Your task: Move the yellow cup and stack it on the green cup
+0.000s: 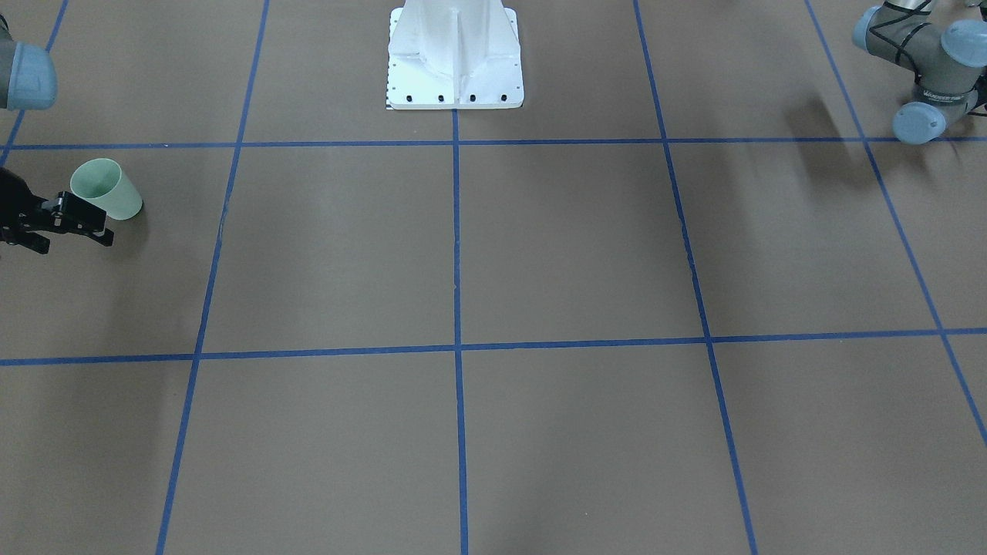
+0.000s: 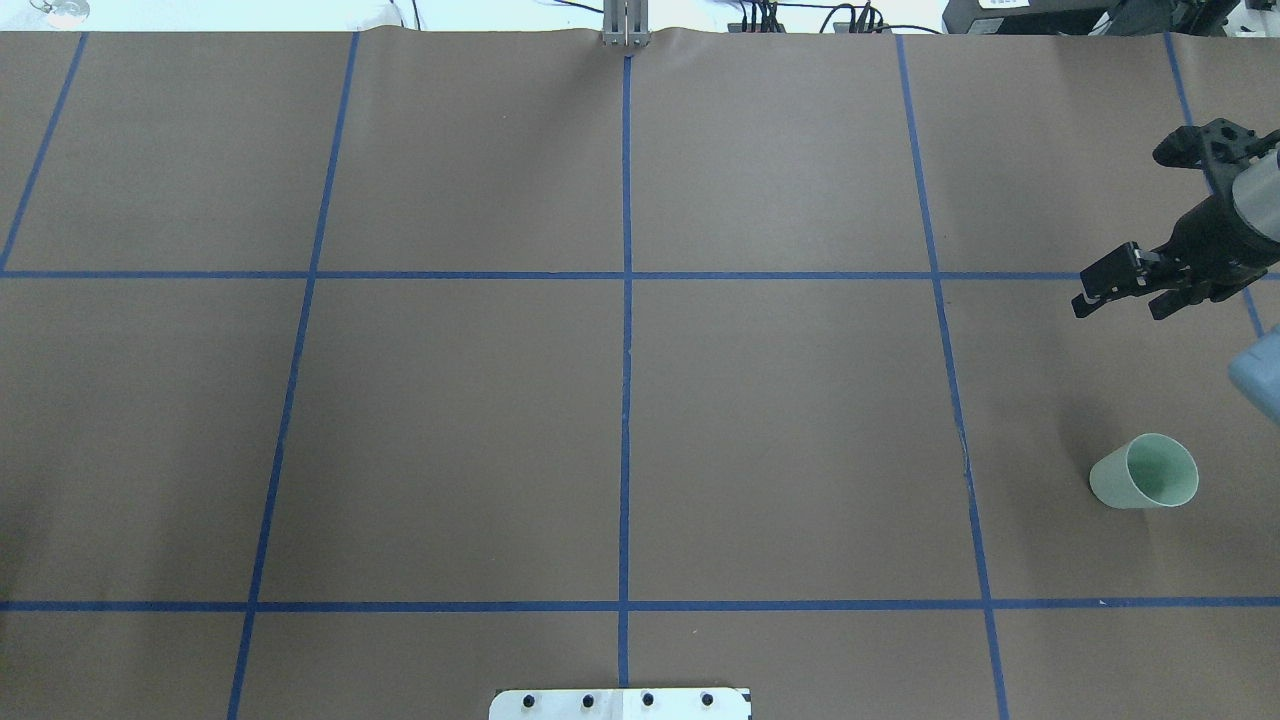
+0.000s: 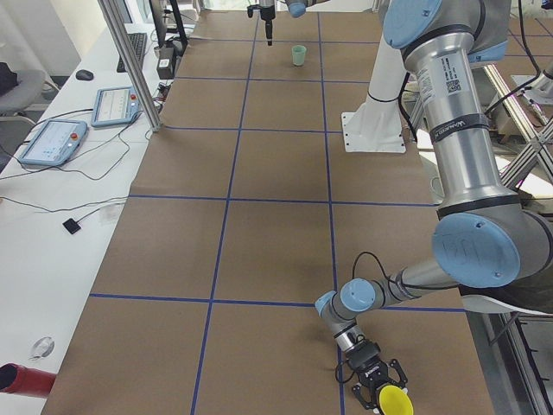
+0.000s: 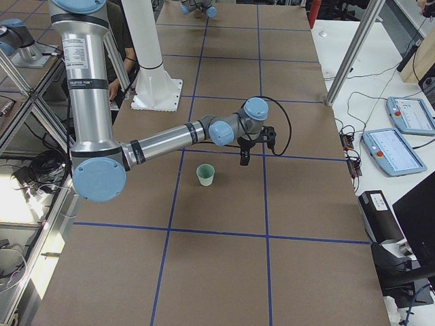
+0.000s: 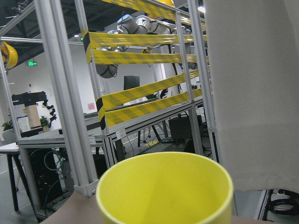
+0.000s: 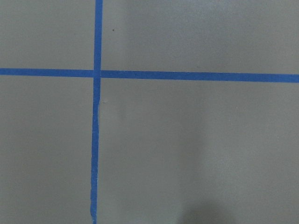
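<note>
The yellow cup is bright, the green cup pale, the table brown, blue-gridded

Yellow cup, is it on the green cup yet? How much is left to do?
Not yet, nothing is stacked. The green cup stands alone and empty near the right gripper, which is open. In hand: the yellow cup sits at the left gripper, at the table's other end. It is gripped. Left to do: carry it across and set it in the green cup.
</note>
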Motion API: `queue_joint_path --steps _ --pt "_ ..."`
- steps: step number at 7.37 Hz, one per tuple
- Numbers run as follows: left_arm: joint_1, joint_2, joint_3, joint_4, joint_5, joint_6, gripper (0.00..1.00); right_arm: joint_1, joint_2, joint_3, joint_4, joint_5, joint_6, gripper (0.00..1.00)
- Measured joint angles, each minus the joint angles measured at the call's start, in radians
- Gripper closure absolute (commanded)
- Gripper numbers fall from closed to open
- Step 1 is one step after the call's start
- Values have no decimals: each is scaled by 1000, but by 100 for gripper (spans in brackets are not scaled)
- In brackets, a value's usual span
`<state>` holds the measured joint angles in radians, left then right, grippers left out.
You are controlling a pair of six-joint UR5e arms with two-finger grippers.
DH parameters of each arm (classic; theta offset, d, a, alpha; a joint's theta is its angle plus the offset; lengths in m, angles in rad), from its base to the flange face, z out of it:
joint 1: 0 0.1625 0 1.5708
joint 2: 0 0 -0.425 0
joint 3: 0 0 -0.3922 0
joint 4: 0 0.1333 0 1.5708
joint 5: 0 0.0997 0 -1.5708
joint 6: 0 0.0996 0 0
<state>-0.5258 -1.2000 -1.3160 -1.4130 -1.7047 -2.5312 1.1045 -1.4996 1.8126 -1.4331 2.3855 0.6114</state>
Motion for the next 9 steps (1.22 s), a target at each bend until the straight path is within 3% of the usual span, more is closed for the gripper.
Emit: queue_joint_path --steps 4,7,9 --pt "-114 -2 -9 -202 371 75 49 1 1 -4 -1 4 1 1" --pt "-150 -20 -17 -492 730 187 53 3 -1 -4 -1 5 2 1" --pt "-149 -106 -13 -662 914 358 59 2 3 -24 -1 0 6 1"
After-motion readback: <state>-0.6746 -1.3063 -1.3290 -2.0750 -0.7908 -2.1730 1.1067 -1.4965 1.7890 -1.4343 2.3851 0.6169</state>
